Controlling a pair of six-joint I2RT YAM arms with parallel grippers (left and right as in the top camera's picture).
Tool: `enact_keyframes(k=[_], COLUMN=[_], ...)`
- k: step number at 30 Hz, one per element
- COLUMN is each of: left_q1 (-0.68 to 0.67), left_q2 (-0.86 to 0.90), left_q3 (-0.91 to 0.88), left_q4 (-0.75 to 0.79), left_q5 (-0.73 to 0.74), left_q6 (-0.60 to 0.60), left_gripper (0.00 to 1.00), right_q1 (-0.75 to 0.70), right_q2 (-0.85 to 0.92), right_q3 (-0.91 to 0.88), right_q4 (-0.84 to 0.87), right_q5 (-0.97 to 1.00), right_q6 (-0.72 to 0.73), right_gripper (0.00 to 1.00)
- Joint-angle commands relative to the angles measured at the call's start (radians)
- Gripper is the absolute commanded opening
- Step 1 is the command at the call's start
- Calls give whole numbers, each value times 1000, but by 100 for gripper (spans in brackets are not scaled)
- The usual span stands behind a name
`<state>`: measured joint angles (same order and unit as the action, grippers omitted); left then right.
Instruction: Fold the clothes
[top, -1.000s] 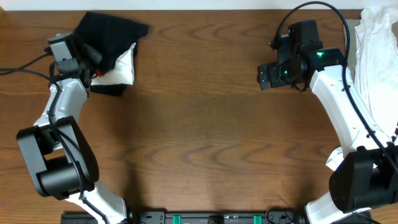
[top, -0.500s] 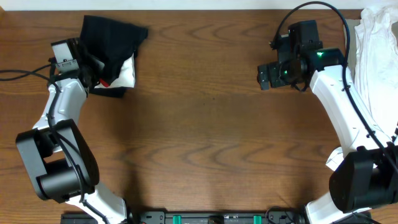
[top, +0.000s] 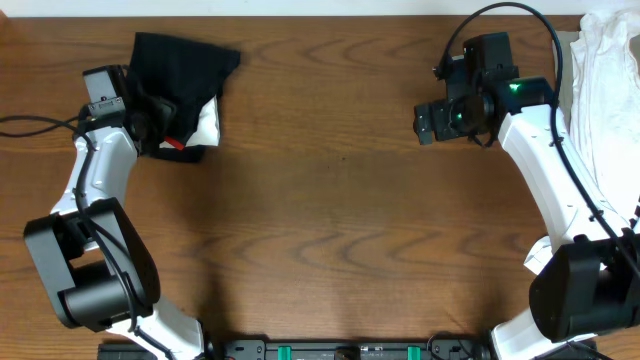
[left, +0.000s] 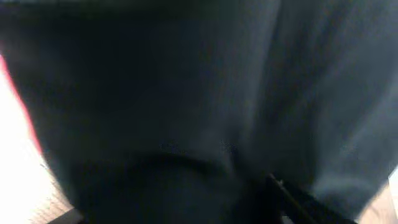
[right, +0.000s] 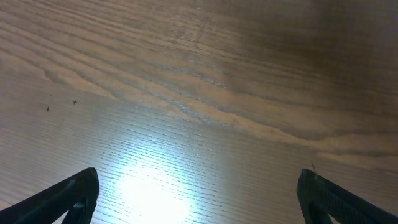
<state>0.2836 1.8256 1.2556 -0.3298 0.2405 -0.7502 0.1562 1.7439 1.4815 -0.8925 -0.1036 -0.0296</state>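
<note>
1. Tabletop lies bare beneath the right gripper, whose fingers are spread wide and empty, likely idle.
2. White clothes heap behind those fingers.
3. Black garment smothers the left gripper; its grip is unreadable, probably mid-fold.

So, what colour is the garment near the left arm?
The garment is black, with white and a little red showing; clearest in the overhead view.

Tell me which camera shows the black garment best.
The overhead view: it shows the black garment bunched at far left, with white and red fabric at its edge by the left gripper. The left wrist view shows only blurred dark cloth filling the frame; the right wrist view shows only bare table.
</note>
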Motion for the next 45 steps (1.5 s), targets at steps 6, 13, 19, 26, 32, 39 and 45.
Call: enact_keyframes(k=[6, 13, 19, 26, 32, 39, 45], left_q1=[62, 73, 72, 73, 74, 76, 75], left_q2=[-185, -286, -223, -72, -4, 42, 79], left_q3=[19, 19, 18, 18, 3, -60, -77], left_q4=[-48, -84, -19, 51, 40, 40, 39], left_q5=[170, 185, 319, 460, 459, 458, 460], left_q6=[40, 136, 249, 305, 320, 389, 391], left_gripper=[76, 73, 6, 6, 6, 6, 6], right_q1=[-3, -3, 2, 2, 2, 2, 2], right_q2=[4, 4, 4, 4, 4, 4, 4], right_q3=[-6, -6, -6, -6, -6, -6, -6], right_q4=[2, 2, 2, 2, 2, 2, 2], right_q5=[2, 2, 2, 2, 2, 2, 2], right_q6=[14, 14, 14, 14, 14, 14, 14], right_gripper=[99, 99, 99, 99, 99, 99, 99])
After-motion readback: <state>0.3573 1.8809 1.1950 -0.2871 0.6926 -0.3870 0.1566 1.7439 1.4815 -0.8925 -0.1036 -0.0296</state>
